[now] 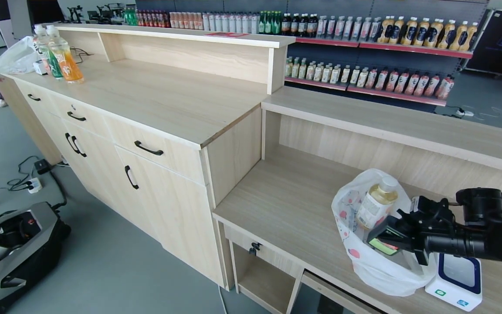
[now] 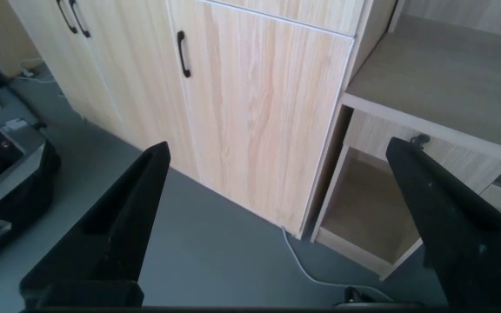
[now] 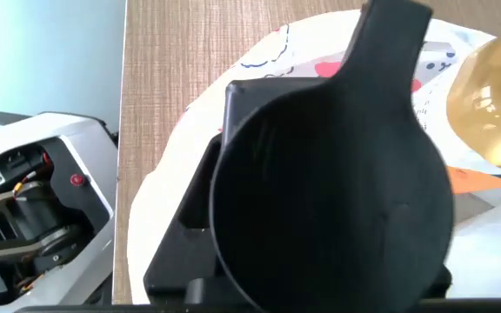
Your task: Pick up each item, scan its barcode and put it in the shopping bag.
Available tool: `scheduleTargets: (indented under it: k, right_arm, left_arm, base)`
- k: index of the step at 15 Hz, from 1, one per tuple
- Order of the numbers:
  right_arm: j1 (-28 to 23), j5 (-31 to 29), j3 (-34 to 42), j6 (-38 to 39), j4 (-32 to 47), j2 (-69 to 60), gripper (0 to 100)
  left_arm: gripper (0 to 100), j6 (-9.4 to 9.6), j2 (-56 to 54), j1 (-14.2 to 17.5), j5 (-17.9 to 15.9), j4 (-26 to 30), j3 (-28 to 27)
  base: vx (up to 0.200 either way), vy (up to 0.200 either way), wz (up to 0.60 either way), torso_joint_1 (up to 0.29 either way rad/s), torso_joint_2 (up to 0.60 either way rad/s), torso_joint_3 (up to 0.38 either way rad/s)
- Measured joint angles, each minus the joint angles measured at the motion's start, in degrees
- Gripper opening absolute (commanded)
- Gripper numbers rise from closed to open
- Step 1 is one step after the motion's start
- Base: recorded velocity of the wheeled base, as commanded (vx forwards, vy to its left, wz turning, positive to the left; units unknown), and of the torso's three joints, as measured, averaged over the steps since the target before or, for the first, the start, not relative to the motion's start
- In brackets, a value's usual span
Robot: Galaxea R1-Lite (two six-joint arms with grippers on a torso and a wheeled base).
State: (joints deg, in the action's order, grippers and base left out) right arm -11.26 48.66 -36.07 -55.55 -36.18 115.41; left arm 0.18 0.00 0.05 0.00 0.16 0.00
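Head view: right claw (image 1: pixel 384 240), apparently clamped on a dark item (image 1: pixel 381 247) over the shopping bag (image 1: pixel 364 267), could topple the bottle (image 1: pixel 375 205) beyond it or snag plastic on release.

White shopping bag (image 1: pixel 355 248) with red prints stands open on low counter (image 1: pixel 286 205), a yellow-filled, white-capped bottle (image 1: pixel 375 205) tilted inside, white scanner (image 1: pixel 456 285) just beside it; orange bottle (image 1: pixel 67 59) and green bottle (image 1: pixel 47 52) stand upright on upper counter (image 1: pixel 155 96).

No readable text; label on bottle (image 1: pixel 371 211) in shopping bag (image 1: pixel 366 266), scanner (image 1: pixel 456 283) icons illegible.
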Motion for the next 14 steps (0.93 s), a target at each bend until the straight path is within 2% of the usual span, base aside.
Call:
scheduleTargets:
  k: [14]
  right_arm:
    - [-0.3, -0.6, -2.1, -5.6, 0.0, 8.4, 0]
  left_arm:
    - [100, 0.00, 0.0, 0.0, 0.0, 0.0, 0.0]
  base:
    - [0.000, 0.000, 0.00, 0.000, 0.00, 0.000]
